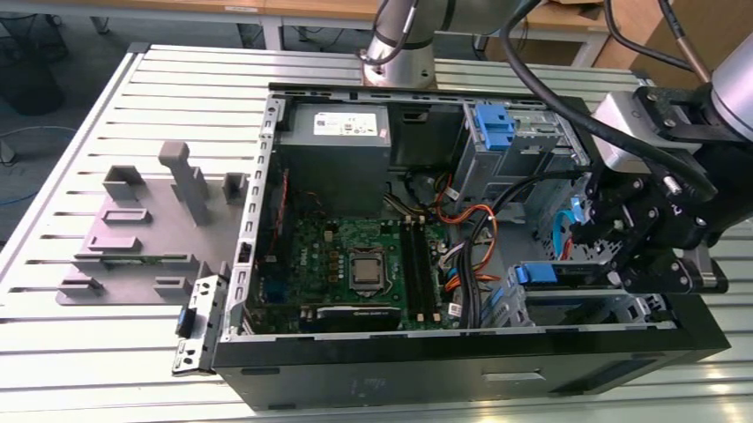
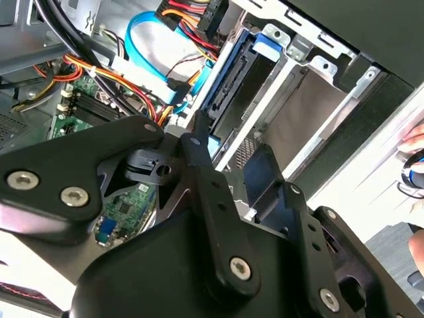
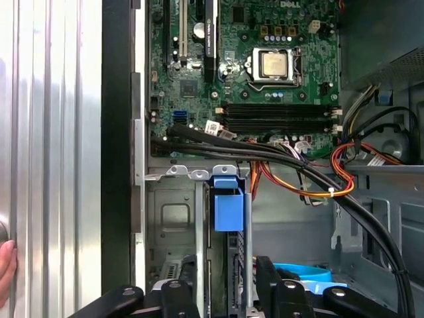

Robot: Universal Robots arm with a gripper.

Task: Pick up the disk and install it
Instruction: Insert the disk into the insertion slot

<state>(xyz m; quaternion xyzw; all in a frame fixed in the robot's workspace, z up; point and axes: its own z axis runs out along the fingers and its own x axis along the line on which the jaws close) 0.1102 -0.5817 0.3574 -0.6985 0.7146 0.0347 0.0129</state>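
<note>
One disk [image 3: 227,211], blue-railed, stands on edge inside the drive cage [image 3: 169,218], at about four o'clock from the motherboard [image 1: 353,256] in the exterior view. The gripper [image 3: 226,295] hangs just over it; whether it clamps the disk cannot be told. Pick-up appears done and insertion looks well advanced, but final seating is unconfirmed.
</note>
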